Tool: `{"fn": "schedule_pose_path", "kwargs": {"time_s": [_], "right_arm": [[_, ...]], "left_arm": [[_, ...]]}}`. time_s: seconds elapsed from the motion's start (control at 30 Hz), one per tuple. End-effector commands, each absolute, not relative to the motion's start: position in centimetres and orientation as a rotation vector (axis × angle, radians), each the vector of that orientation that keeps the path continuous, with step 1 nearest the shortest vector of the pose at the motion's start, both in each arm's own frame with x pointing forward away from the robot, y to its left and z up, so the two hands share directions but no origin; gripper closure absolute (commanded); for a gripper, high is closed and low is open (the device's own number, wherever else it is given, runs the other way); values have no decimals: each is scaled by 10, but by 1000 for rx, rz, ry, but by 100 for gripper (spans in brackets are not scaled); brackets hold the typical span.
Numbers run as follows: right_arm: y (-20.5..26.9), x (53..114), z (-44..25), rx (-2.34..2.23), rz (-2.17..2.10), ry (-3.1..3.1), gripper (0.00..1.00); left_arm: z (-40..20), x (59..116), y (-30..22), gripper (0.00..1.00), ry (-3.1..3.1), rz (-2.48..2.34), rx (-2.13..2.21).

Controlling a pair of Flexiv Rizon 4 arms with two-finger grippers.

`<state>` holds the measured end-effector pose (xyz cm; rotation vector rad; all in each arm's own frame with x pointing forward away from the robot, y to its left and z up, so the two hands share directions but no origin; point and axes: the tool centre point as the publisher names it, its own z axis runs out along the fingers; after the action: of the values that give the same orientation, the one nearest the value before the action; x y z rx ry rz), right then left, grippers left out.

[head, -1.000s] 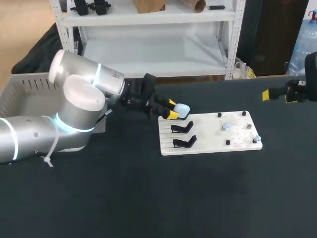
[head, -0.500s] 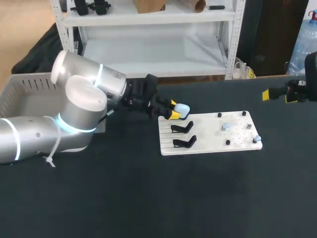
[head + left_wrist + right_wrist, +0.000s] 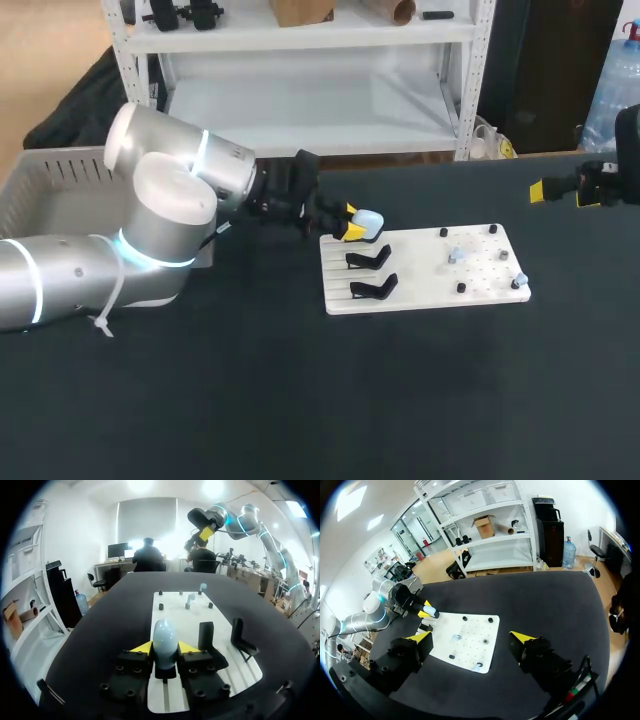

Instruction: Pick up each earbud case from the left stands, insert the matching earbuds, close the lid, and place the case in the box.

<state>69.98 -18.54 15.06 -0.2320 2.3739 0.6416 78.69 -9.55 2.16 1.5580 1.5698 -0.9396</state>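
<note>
Gripping the earbud case (image 3: pixel 164 635) — left pincer (image 3: pixel 165 648) juts out level.

A board (image 3: pixel 420 282) lies on the bench (image 3: pixel 300 400), with two stands (image 3: pixel 368 258) on its left half and earbuds (image 3: pixel 455 255) on its right. The box (image 3: pixel 50 160) sits at the bench's far left.

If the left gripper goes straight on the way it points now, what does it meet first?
Probably the near black peg on the white board, ahead of the earbud case that the left gripper holds; it may pass above it.
</note>
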Motion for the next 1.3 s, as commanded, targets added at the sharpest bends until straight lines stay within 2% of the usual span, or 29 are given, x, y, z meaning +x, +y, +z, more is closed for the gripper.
{"fn": "schedule_pose_path", "kwargs": {"time_s": [0.03, 0.3, 0.63, 1.0, 1.3], "right_arm": [[-186, 700, 150, -235, 644, 2373, 0], [-186, 700, 150, -235, 644, 2373, 0], [-186, 700, 150, -235, 644, 2373, 0], [-186, 700, 150, -235, 644, 2373, 0], [-186, 700, 150, -235, 644, 2373, 0]], "left_arm": [[22, 785, -94, 100, 1562, -944, 1549], [52, 781, -84, 100, 1483, -947, 1489], [102, 746, -94, 100, 1317, -976, 1405], [117, 719, -111, 100, 1254, -1016, 1369], [117, 719, -111, 100, 1254, -1016, 1369]]}}
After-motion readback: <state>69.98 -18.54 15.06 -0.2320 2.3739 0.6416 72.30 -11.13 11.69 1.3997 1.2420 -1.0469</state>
